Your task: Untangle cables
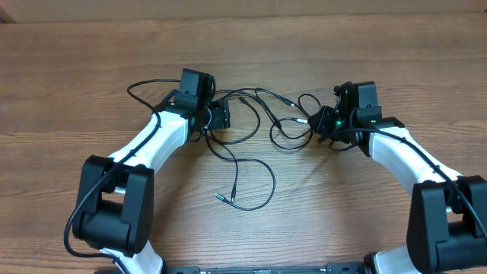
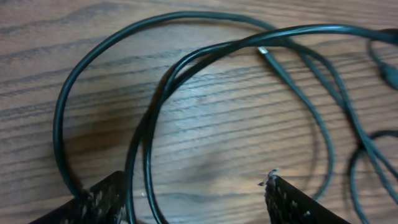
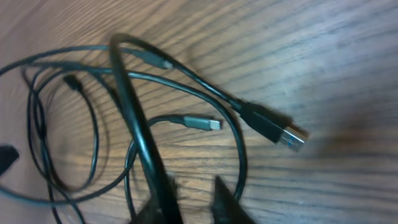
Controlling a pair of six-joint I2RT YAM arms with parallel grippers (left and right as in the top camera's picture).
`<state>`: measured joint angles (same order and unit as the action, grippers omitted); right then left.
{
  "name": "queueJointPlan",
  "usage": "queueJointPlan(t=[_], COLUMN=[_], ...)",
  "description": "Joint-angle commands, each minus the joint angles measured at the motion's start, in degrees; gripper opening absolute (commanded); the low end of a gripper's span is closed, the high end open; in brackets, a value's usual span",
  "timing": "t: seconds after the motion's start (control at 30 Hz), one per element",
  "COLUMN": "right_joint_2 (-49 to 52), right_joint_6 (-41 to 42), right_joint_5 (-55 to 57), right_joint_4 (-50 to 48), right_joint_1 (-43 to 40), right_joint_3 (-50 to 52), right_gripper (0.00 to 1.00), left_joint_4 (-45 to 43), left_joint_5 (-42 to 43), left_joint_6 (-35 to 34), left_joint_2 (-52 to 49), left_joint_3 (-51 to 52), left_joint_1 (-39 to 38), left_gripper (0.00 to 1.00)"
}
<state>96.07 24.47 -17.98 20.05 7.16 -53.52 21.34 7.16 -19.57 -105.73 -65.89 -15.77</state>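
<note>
- We see the cables (image 1: 275,122) sprawled in loose loops on the table (image 1: 76,61), between the two arms.
- Our left hand (image 2: 193,193) is spread wide, with strands lying between its fingers.
- Our right hand (image 3: 193,199) seems to be closing on one of the cables, though the view is blurry.
- The cables look light, limp and slick, so we would grip near a plug (image 3: 277,129).

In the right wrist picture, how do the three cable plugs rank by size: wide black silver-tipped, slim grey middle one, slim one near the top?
1. Wide black silver-tipped plug
2-3. Slim grey middle plug and slim top plug: alike, unranked.
</note>
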Motion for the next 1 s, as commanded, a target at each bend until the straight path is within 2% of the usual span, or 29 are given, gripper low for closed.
queueJointPlan(t=[0.0, 0.1, 0.2, 0.37, 0.5, 0.53, 0.57, 0.6, 0.83, 0.97], right_joint_2=[1.38, 1.57, 1.57, 1.09, -0.48, -1.53, -1.95, -2.40, -3.52, -3.61], right_joint_6=[3.10, 7.08, 8.81, 8.50, 8.48, 8.50, 8.44, 7.80, 5.49, 5.51], right_joint_5=[2.73, 8.00, 10.43, 13.57, 28.87, 36.59, 39.04, 41.42, 54.97, 61.40], right_joint_4=[2.03, 4.85, 6.82, 12.92, 24.39, 31.47, 34.23, 37.44, 53.27, 57.13], right_joint_1=[-0.09, -0.09, -0.09, -0.17, -0.31, -0.55, -0.70, -0.85, -2.01, -4.92], right_joint_3=[-1.09, -1.09, -1.09, -2.27, -7.76, -12.81, -15.26, -18.38, -38.88, -46.51], right_gripper=[0.09, 0.08, 0.04, 0.04, 0.04, 0.04, 0.04, 0.04, 0.04, 0.04], left_joint_4=[-0.04, 0.83, 1.14, 1.88, 3.52, 4.72, 5.40, 6.03, 11.23, 13.81], left_joint_5=[-3.15, -3.13, -3.06, -3.13, -3.39, -4.50, -5.42, -6.25, -12.31, -15.21], left_joint_6=[0.07, 0.07, 0.04, 0.07, 0.31, 0.28, 0.28, 0.28, 0.26, -0.28], left_joint_2=[-2.01, -3.45, -5.05, -7.10, -7.10, -7.10, -7.10, -7.10, -7.10, -7.10], left_joint_3=[0.17, 0.17, 0.17, 0.17, 0.17, 0.17, 0.17, 0.17, 0.17, 0.17], left_joint_1=[-0.55, -0.55, -0.57, -0.55, -0.52, -0.52, -0.52, -0.50, -0.33, -0.17], left_gripper=[0.72, 0.73, 0.70, 0.56, 0.34, 0.18, 0.08, 0.04, 0.04, 0.04])
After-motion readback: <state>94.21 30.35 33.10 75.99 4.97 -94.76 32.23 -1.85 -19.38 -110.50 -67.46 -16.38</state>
